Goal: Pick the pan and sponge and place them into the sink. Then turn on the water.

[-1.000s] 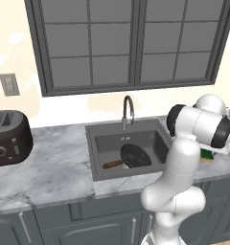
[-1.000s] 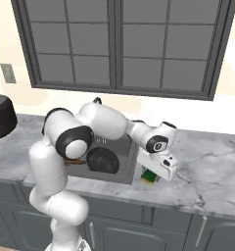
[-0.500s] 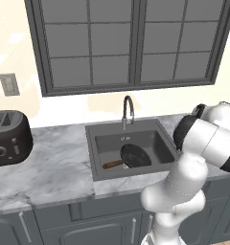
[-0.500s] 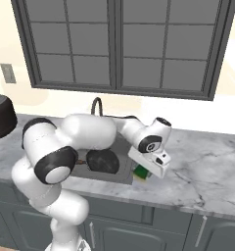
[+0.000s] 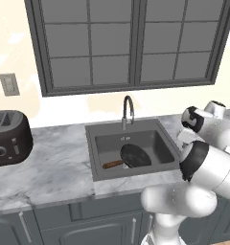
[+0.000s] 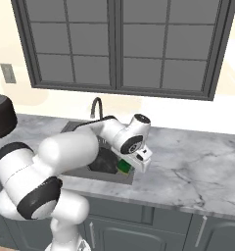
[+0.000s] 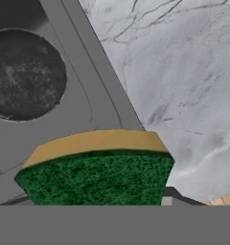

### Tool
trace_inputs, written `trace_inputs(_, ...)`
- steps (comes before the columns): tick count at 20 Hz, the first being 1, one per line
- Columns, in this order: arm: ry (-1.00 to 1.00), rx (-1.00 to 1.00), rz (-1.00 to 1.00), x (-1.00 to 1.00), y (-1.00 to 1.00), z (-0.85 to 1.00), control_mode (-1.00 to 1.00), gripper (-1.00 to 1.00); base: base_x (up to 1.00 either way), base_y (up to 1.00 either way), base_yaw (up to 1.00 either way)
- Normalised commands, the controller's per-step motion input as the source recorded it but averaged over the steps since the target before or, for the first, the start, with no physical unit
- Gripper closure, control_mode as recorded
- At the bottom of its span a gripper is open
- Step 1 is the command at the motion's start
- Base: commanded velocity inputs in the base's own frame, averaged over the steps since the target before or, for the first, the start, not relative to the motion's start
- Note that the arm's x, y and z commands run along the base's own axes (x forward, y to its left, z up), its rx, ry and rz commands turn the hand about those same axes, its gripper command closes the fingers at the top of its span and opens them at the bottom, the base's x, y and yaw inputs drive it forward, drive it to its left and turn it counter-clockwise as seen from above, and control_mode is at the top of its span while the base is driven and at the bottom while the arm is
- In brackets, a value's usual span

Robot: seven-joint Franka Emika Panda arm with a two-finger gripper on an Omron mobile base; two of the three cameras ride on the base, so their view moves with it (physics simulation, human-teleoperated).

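The yellow-and-green sponge (image 6: 123,167) hangs in the air over the right rim of the sink (image 5: 157,139), with my gripper (image 6: 128,166) shut on it. In the hand view the sponge (image 7: 95,176) sits close up, green side toward the camera, and it hides my fingertips. The black pan (image 5: 135,155) lies in the basin with its brown wooden handle (image 5: 112,164) pointing to the front left. Beyond the sponge in the hand view, the pan (image 7: 26,74) rests on the basin floor. No water runs from the faucet (image 5: 128,109).
A black toaster (image 5: 9,139) stands on the marble counter at the far left. The counter (image 6: 198,166) stretches right of the sink. The dark window (image 5: 131,43) is behind the faucet (image 6: 95,105). Grey cabinet fronts (image 5: 102,225) run below the counter's front edge.
My hand has carried the sponge from the counter right of the sink leftward to the sink's right rim. The pan has stayed put in the basin.
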Motion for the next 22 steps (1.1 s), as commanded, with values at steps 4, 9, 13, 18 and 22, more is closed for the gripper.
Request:
trace_inputs(4,-0.08,0.06,0.0,0.13,0.51,0.01,-1.0,1.0,0.0,0.0,0.0)
trace_inputs(9,-0.04,0.09,0.0,0.24,0.42,-0.02,-1.0,1.0,0.0,0.0,0.0)
trace_inputs(13,0.05,0.06,0.01,0.42,0.35,-0.07,-1.0,1.0,0.0,0.0,0.0)
trace_inputs(18,0.08,0.08,0.05,0.47,0.23,-0.04,-1.0,1.0,0.0,0.0,0.0)
trace_inputs(22,0.09,0.08,0.06,0.47,0.19,-0.05,-1.0,1.0,0.0,0.0,0.0)
